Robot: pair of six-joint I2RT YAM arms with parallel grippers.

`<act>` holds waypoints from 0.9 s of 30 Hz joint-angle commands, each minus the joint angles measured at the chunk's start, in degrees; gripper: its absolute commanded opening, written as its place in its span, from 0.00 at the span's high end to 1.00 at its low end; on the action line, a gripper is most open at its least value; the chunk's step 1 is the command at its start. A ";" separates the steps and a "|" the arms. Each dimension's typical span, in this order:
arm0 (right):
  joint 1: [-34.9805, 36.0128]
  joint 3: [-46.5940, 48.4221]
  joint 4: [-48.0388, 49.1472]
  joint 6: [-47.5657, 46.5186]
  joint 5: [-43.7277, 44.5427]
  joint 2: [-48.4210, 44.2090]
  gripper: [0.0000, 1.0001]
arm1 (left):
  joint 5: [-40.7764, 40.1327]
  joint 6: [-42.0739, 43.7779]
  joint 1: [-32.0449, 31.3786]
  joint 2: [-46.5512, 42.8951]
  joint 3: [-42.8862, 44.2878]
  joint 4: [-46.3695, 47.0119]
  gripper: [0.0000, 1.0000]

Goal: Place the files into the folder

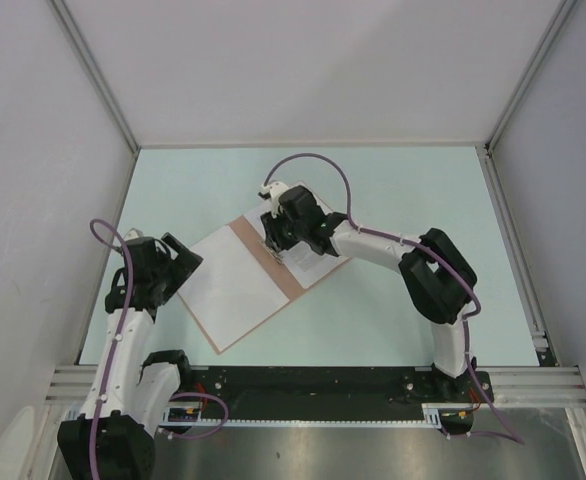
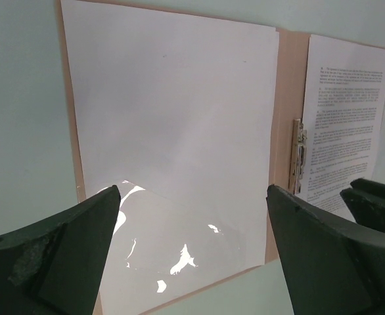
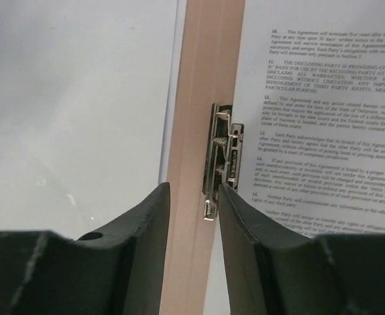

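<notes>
The salmon-brown folder (image 1: 263, 262) lies open on the pale green table. A blank white sheet (image 1: 228, 285) covers its left half. On the right half lies a printed sheet (image 3: 324, 98), beside a metal clip (image 3: 220, 151) near the spine. My right gripper (image 3: 194, 190) hangs over the spine (image 3: 202, 79) with its jaws a little apart. The clip's lower end sits against the right finger, and nothing is pinched. My left gripper (image 2: 192, 197) stands wide open by the left corner of the blank sheet (image 2: 173, 118), holding nothing.
White enclosure walls (image 1: 33, 150) and aluminium rails (image 1: 513, 200) ring the table. The arm bases sit on a black bar (image 1: 313, 385) at the near edge. The right arm's elbow (image 1: 435, 275) rises right of the folder. A glossy patch (image 2: 179, 256) shines on the blank sheet.
</notes>
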 commanded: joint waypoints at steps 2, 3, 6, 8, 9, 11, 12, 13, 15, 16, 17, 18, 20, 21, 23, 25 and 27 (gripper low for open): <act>0.46 8.31 -9.90 -5.46 4.44 6.63 0.61 | 2.61 2.00 0.31 -0.06 2.06 -0.08 0.00; 0.63 9.02 -10.95 -5.64 4.61 7.25 0.61 | 2.79 2.18 0.31 -0.06 1.97 0.19 0.00; 1.86 10.87 -12.01 -5.90 6.27 9.45 0.64 | 2.87 2.00 0.31 0.21 1.44 0.89 0.01; 2.39 11.31 -12.19 -5.90 6.72 10.07 0.65 | 3.22 2.09 0.40 0.56 1.35 1.24 0.01; 2.57 11.66 -12.45 -5.99 6.72 10.77 0.66 | 3.40 2.18 0.40 0.91 1.18 1.24 0.00; 3.01 12.10 -12.54 -6.34 8.37 11.39 0.66 | 3.58 2.27 0.40 1.00 1.01 1.51 0.00; 3.18 12.54 -12.80 -6.69 9.09 12.00 0.66 | 3.58 2.27 0.40 1.09 1.00 1.59 0.00; 3.27 12.63 -12.98 -6.96 9.44 12.27 0.65 | 3.49 2.27 0.31 1.00 0.92 1.60 0.00; 3.62 12.81 -12.98 -7.22 10.06 13.06 0.66 | 3.49 2.36 0.40 0.91 0.83 1.68 0.00; 3.71 13.16 -13.15 -7.31 10.15 13.32 0.66 | 3.49 2.36 0.31 1.00 0.74 1.68 0.00; 3.89 13.51 -13.33 -7.31 10.24 13.67 0.68 | 3.40 2.36 0.39 0.82 0.74 1.60 0.00; 4.32 13.69 -13.59 -7.31 10.85 13.94 0.70 | 3.32 2.36 0.40 0.82 0.74 1.51 0.01; 4.68 14.13 -13.77 -7.31 12.08 14.82 0.72 | 3.32 2.27 0.31 0.74 0.91 1.33 0.00; 5.03 14.21 -13.86 -7.40 14.08 15.08 0.72 | 3.23 2.18 0.31 0.82 1.00 1.24 0.00; 6.17 14.39 -13.86 -7.49 16.81 16.05 0.71 | 3.23 2.18 0.40 0.82 1.35 0.81 0.00; 6.87 14.92 -14.56 -7.49 18.84 16.92 0.71 | 3.32 2.18 0.31 1.17 1.62 0.54 0.01; 7.14 16.14 -16.13 -7.48 20.60 18.42 0.71 | 3.49 2.18 0.39 1.70 1.97 0.28 0.01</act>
